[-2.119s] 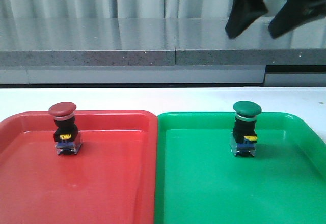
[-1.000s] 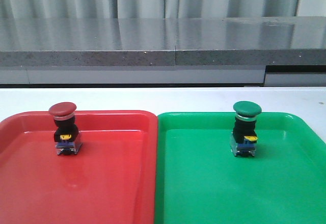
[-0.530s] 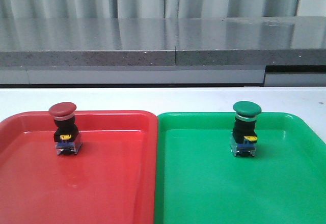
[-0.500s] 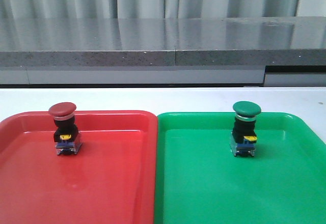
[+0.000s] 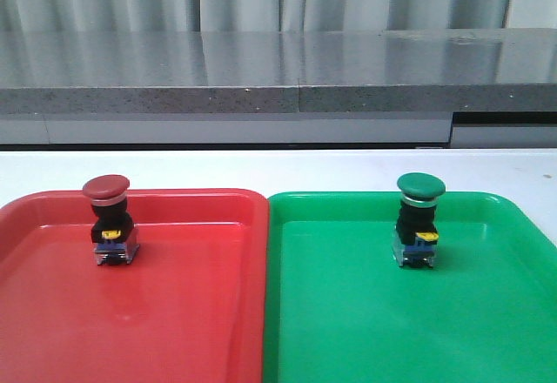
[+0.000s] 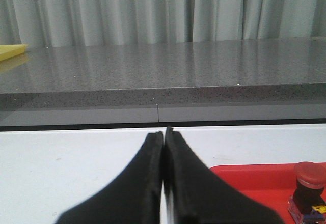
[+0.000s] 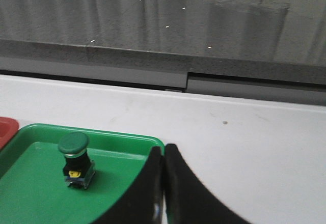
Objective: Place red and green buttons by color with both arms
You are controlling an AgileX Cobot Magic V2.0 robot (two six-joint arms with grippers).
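Your red button [image 5: 109,222] upright in red tray [image 5: 191,313], green button [image 5: 419,219] in green tray [image 5: 365,313], left gripper [image 6: 164,137] and right gripper [image 7: 163,152] pinched closed, holding nothing.

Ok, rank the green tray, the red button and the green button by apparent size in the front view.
1. green tray, by far the largest, though cut off by the frame.
2 and 3. red button and green button: they look about alike, so no ranking between them.

no text, label, brand, number or sign can be read in any view. the small yellow patch on the base of the red button [image 5: 108,220] and of the green button [image 5: 419,220] may be a label, but it is too small to read.
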